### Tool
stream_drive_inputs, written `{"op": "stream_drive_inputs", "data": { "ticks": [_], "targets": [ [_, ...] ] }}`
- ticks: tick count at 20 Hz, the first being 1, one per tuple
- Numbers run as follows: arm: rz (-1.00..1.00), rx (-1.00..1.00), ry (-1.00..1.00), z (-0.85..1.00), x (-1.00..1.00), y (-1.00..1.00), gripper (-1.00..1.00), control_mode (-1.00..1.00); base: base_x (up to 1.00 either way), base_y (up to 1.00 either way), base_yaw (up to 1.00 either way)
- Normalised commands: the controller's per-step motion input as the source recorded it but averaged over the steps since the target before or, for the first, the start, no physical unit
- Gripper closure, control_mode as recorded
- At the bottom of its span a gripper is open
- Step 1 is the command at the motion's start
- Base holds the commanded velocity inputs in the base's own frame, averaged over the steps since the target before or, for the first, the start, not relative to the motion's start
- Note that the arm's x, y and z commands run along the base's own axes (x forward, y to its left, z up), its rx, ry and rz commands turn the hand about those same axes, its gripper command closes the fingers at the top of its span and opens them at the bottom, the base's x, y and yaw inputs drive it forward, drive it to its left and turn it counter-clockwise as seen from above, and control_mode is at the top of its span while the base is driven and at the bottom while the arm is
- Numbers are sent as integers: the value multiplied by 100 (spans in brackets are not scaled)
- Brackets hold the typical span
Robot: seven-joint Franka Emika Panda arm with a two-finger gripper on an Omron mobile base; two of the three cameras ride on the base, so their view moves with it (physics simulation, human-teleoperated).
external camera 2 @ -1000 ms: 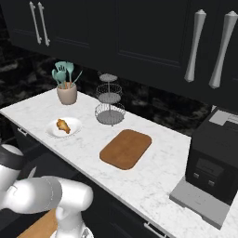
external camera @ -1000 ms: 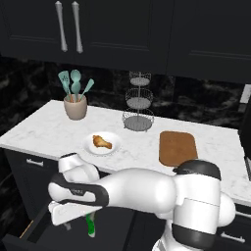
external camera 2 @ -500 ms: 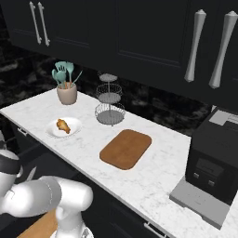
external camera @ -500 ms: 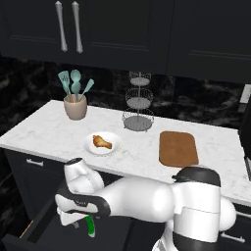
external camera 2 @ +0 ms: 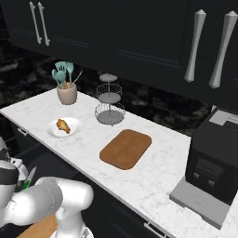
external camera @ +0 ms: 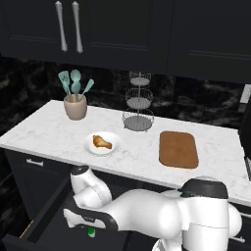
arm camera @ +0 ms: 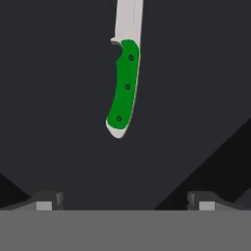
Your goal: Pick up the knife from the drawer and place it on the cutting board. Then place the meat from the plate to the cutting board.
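black cabinets and a dark marbled wall close in this rendered kitchen around a white marble desk (external camera: pixel 49 132). nearest, at the bottom of the left base view, the wide black drawer (external camera: pixel 46 215) stands pulled out, and the claw (arm camera: pixel 125 201) hangs low inside it, jaws spread wide and gripping nothing. in the hand view the slim knife with the bright green handle (arm camera: pixel 123 88) lies flat on the dark drawer floor in the upper middle of the frame, apart from both tips. the step in hand looks like the reach for the knife; next, i judge, the claw must drop until the tips straddle the handle, then clench. farther back the golden-brown drumstick of meat (external camera: pixel 102 142) sits on the round white plate (external camera: pixel 90 147), left of centre, with the reddish-brown wooden cutting board (external camera: pixel 178 149) bare to its right. against the earlier left base frames, the arm has sunk deeper into the drawer; everything on the desk is unchanged.
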Motion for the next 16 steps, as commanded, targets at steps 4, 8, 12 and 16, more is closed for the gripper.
{"op": "stream_drive_inputs", "data": {
  "ticks": [4,8,12,16],
  "targets": [
    [0,0,1,-15,43,0,-100,-100,0,0,0],
    [0,0,0,-21,43,0,-100,-100,0,0,0],
    [0,0,0,-27,42,2,-100,-100,0,0,0],
    [0,0,5,-25,36,10,-100,-100,0,0,0]
  ]
}}
